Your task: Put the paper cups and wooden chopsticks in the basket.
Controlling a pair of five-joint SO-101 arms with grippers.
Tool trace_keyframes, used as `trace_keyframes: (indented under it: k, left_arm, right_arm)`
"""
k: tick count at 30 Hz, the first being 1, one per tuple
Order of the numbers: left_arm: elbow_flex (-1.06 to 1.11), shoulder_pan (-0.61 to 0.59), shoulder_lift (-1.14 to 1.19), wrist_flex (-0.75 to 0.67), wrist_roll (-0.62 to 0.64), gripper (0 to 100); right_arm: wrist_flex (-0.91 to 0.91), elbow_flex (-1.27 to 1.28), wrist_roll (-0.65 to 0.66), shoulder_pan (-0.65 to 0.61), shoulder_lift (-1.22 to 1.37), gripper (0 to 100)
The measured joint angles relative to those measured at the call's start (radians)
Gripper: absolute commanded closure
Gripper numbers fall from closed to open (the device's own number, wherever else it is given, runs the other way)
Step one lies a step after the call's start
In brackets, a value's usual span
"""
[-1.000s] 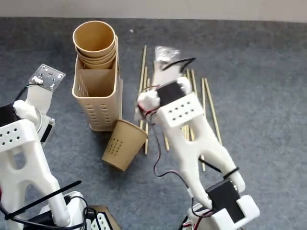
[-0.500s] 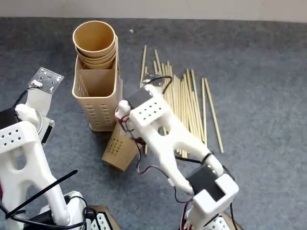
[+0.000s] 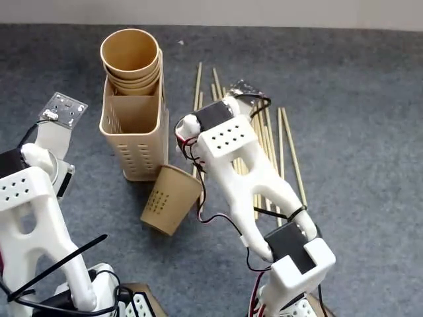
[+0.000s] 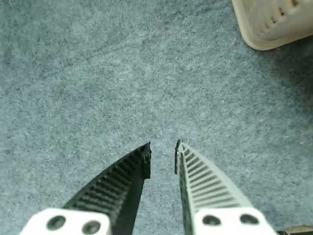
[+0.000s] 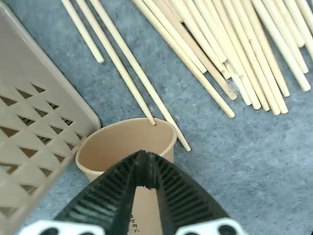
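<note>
A tan perforated basket (image 3: pixel 134 142) stands upright with several paper cups (image 3: pixel 130 56) stacked in its far compartment. One more paper cup (image 3: pixel 170 199) lies on its side against the basket's near corner. Wooden chopsticks (image 3: pixel 283 148) lie scattered on the carpet to the right. My right arm (image 3: pixel 231 148) leans over them. In the right wrist view my right gripper (image 5: pixel 145 161) is shut and empty, hovering just above the fallen cup's rim (image 5: pixel 112 139), with the basket (image 5: pixel 34 122) beside it and chopsticks (image 5: pixel 234 54) beyond. My left gripper (image 4: pixel 163 147) hangs slightly open over bare carpet.
Everything rests on grey carpet (image 3: pixel 357 99). My left arm (image 3: pixel 30 191) stands left of the basket, whose corner (image 4: pixel 274 22) is at the edge of its wrist view. Two chopsticks (image 5: pixel 122 58) lie close to the fallen cup's mouth. Open carpet lies far right.
My right arm swung left from over the chopsticks toward the fallen cup, then drew slightly back to the right. The cup, basket and left arm stayed put.
</note>
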Motion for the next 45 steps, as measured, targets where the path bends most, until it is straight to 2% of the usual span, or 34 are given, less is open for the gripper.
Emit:
trace_keyframes:
  k: [5, 7, 12, 16, 21, 29, 38, 45]
  left_arm:
    - [0.000, 0.000, 0.000, 0.000, 0.000, 89]
    - [0.000, 0.000, 0.000, 0.000, 0.000, 89]
    - [0.000, 0.000, 0.000, 0.000, 0.000, 89]
    - [0.000, 0.000, 0.000, 0.000, 0.000, 89]
    - [0.000, 0.000, 0.000, 0.000, 0.000, 89]
    - [0.043, 0.000, 0.000, -0.029, 0.000, 89]
    - [0.086, 0.000, 0.000, -0.112, 0.000, 89]
    - [0.086, 0.000, 0.000, -0.112, 0.000, 89]
  right_arm:
    - [0.040, 0.000, 0.000, -0.051, 0.000, 53.4]
    - [0.040, 0.000, -0.002, -0.071, 0.000, 47.0]
    - [0.034, 0.002, -0.006, -0.100, 0.000, 51.5]
    - [-0.092, 0.077, -0.012, -0.094, 0.000, 55.4]
    - [-0.242, 0.164, -0.158, -0.075, -0.002, 55.7]
    - [-0.358, 0.198, -0.259, -0.084, -0.002, 55.7]
    - [-0.310, 0.195, -0.262, -0.084, -0.002, 55.7]
    - [-0.104, 0.057, -0.238, -0.084, 0.000, 55.7]
